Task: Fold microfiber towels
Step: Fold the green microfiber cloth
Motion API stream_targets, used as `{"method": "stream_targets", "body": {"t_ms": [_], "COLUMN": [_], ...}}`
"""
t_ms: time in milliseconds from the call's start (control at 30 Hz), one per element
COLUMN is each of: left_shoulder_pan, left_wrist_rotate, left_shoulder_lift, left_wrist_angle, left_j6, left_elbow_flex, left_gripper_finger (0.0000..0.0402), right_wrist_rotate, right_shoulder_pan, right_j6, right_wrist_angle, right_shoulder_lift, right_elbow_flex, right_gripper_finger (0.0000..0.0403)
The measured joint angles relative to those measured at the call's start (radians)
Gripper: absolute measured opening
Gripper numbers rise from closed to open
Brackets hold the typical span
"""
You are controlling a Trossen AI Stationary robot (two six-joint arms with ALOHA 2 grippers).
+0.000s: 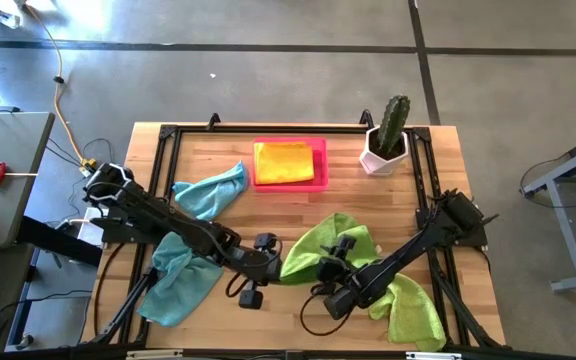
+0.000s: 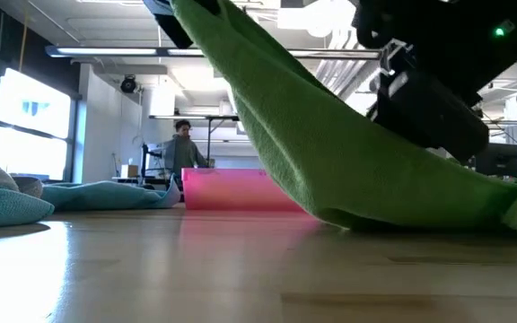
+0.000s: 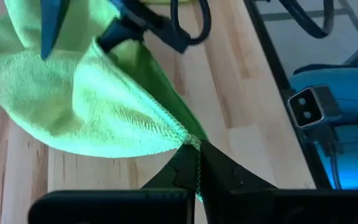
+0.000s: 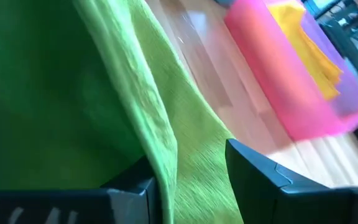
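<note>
Surface [image 1: 298,215]: pale wooden planks, butcher-block pattern, bordered by a black metal frame.

Lime green towel [image 1: 333,245]: soft, looped microfiber with a stitched hem. It lies at the near middle-right of the surface, raised off the wood at its left end and sagging down to the right, as the low view shows. Its long axis runs diagonally, from the raised corner near the middle toward the near right corner of the surface.

Two teal towels: one [image 1: 211,190] crumpled just left of the pink tray, one [image 1: 180,282] bunched at the near left under the left arm.

Pink tray [image 1: 290,182]: rigid, rectangular, at the far middle. It holds a yellow towel [image 1: 284,162], folded into a flat rectangle.

Cactus [image 1: 394,122]: upright in a white faceted pot [image 1: 380,155] at the far right.

Left tool [image 3: 197,163]: pressed together, pinching the hemmed corner of the lime green towel.

Right tool [image 4: 188,171]: spread part way, with a fold of the same towel running between the fingers [image 4: 260,177]; a firm grip cannot be confirmed.

A person [image 2: 182,151] stands in the room beyond the surface.
</note>
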Motion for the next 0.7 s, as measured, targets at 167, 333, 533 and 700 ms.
{"method": "stream_targets", "body": {"t_ms": [167, 333, 533, 700], "left_shoulder_pan": [-0.007, -0.008, -0.008, -0.008], "left_wrist_rotate": [0.0, 0.0, 0.0, -0.005], "left_shoulder_lift": [-0.001, -0.001, -0.001, -0.001], "left_wrist_angle": [-0.001, -0.002, -0.013, -0.046], "left_j6": [0.001, 0.001, 0.001, 0.001], "left_elbow_flex": [0.0, 0.0, 0.0, 0.0], "left_gripper_finger": [0.0, 0.0, 0.0, 0.0], "right_wrist_rotate": [0.005, -0.025, -0.067, -0.138], "right_shoulder_pan": [-0.007, -0.015, -0.016, -0.019], "right_j6": [0.062, 0.031, 0.012, -0.03], "right_wrist_angle": [-0.104, -0.118, -0.139, -0.151], "right_shoulder_lift": [0.0, 0.0, 0.0, 0.0], "right_elbow_flex": [0.0, 0.0, 0.0, 0.0], "right_gripper_finger": [0.0142, 0.014, 0.0105, 0.004]}}
